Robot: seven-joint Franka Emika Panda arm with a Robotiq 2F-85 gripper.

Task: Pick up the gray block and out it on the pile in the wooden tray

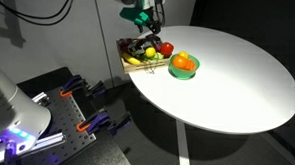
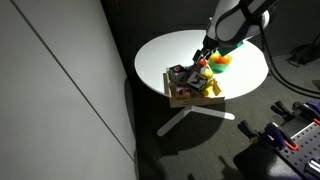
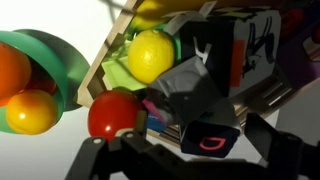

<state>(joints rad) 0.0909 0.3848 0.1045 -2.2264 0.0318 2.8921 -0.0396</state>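
The gray block (image 3: 200,110), dark gray with a red mark on its near face, lies tilted on the pile in the wooden tray (image 1: 129,60), which also shows in an exterior view (image 2: 186,98). In the wrist view my gripper (image 3: 195,145) straddles the block, with its fingers spread wider than the block and a strip of white table showing beside the right finger. In both exterior views the gripper (image 1: 142,28) (image 2: 205,58) hangs low over the tray's pile.
The tray sits at the edge of a round white table (image 1: 233,81). The pile holds a yellow fruit (image 3: 150,55), a red fruit (image 3: 112,115) and a black box (image 3: 235,50). A green bowl (image 1: 184,66) with orange fruit stands beside the tray.
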